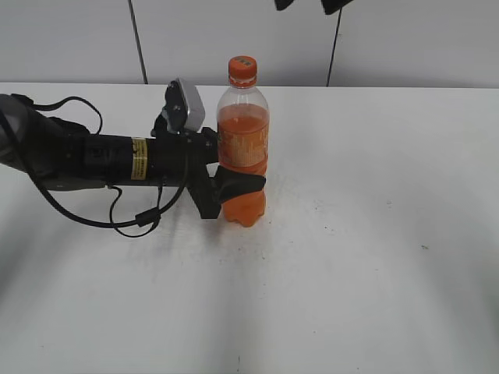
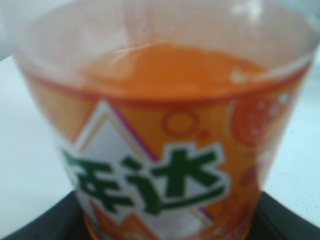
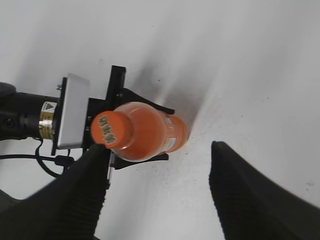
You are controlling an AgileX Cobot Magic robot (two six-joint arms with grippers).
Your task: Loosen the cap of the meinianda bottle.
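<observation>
The meinianda bottle (image 1: 243, 148) stands upright on the white table, orange liquid inside, orange-yellow label round its middle. Its orange cap (image 1: 242, 70) with a greenish mark sits on top; the cap also shows from above in the right wrist view (image 3: 108, 128). My left gripper (image 1: 234, 188) is shut on the bottle's lower body from the left. The label fills the left wrist view (image 2: 165, 165). My right gripper (image 3: 157, 192) is open and empty, high above the bottle; only its fingertips (image 1: 316, 6) show at the top edge of the exterior view.
The left arm with its loose black cable (image 1: 129, 214) lies across the left of the white table (image 1: 374, 234). A grey wall (image 1: 421, 39) with dark seams stands behind the table.
</observation>
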